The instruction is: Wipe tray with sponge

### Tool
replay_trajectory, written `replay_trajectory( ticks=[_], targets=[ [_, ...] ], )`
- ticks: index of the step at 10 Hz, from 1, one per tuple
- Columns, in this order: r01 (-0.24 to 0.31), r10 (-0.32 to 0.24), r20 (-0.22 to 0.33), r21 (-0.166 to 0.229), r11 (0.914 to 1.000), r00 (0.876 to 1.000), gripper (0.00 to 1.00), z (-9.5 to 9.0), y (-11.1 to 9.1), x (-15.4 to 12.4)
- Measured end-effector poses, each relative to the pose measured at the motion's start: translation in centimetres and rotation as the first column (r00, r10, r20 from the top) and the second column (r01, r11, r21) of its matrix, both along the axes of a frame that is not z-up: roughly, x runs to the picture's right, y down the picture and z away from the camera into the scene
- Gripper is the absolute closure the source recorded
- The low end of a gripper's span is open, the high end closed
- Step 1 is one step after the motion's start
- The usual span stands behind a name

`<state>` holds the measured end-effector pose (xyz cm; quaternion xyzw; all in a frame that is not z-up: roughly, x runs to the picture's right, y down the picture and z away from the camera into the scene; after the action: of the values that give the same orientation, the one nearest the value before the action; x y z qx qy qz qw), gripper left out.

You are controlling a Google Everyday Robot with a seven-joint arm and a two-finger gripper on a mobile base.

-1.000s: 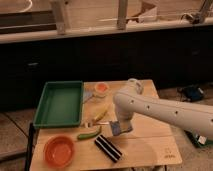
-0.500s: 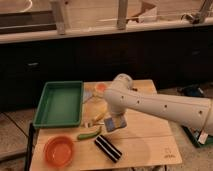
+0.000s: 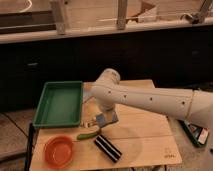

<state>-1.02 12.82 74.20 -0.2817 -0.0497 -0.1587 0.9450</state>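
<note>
My white arm (image 3: 150, 100) reaches in from the right over a pale wooden desk (image 3: 145, 135). My end effector (image 3: 100, 122) hangs just right of the tray's near right corner, low over the desk, its fingers pinched narrow on the sponge (image 3: 104, 118), a small blue-grey pad with rounded corners.

The tray (image 3: 59, 105) is a large green plastic rectangle with a raised rim and a smooth, bare floor. It lies flat on the desk, and the sponge has not yet reached it.

In front of the tray sits a round orange bowl (image 3: 58, 150). To the right of the bowl lies a slim, curved green object (image 3: 88, 134), and beyond that a black-and-white striped block (image 3: 108, 148).

The sponge looks soft and light, so I judge it will squash and bend under pressure. A grip across its upper half would leave the lower face free to rub. The tray looks stiff but light and slick, so a hard push could slide it.
</note>
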Motion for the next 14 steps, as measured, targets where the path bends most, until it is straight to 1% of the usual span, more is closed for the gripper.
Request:
replay_trajectory(
  ticks=[3,7,12,14],
  targets=[
    [0.037,-0.037,0.011,0.01,0.9993,0.999,1.0,0.4,-0.8,-2.1],
    [0.057,-0.057,0.024,0.024,0.9981,0.998,1.0,0.7,-1.6,-3.5],
    [0.073,-0.076,0.051,0.05,0.9961,0.996,1.0,1.3,-2.5,-4.6],
    [0.075,-0.078,0.062,0.057,0.9956,0.995,1.0,1.5,-2.9,-4.5]
  ],
)
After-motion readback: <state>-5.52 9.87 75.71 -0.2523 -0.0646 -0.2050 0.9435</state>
